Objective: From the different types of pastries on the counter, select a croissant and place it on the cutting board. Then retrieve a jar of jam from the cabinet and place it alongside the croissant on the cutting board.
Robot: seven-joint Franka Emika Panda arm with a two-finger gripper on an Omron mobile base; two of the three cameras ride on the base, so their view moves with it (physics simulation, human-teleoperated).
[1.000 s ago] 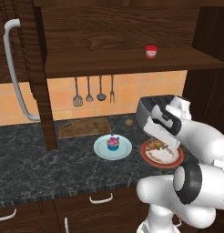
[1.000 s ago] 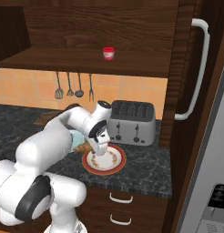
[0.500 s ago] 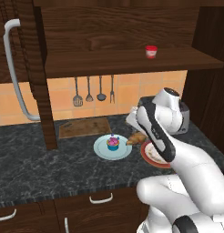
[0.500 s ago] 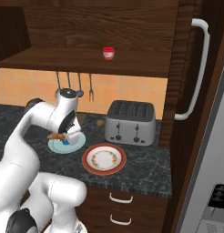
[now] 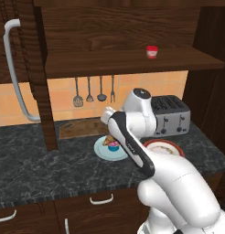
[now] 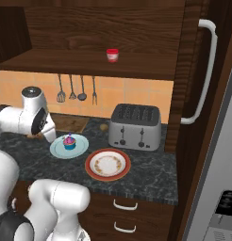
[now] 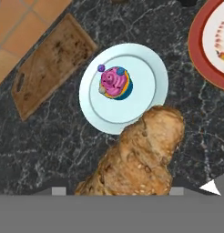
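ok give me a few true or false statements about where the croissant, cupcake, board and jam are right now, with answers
1. The croissant lies on the cutting board. False: the gripper holds it up over the counter, by the edge of the pale blue plate.
2. The cupcake sits on the pale blue plate. True.
3. The jam jar stands on the cabinet shelf. True.
4. The red-rimmed plate has a pastry on it. False: nothing lies on it.
5. The cutting board is bare. True.
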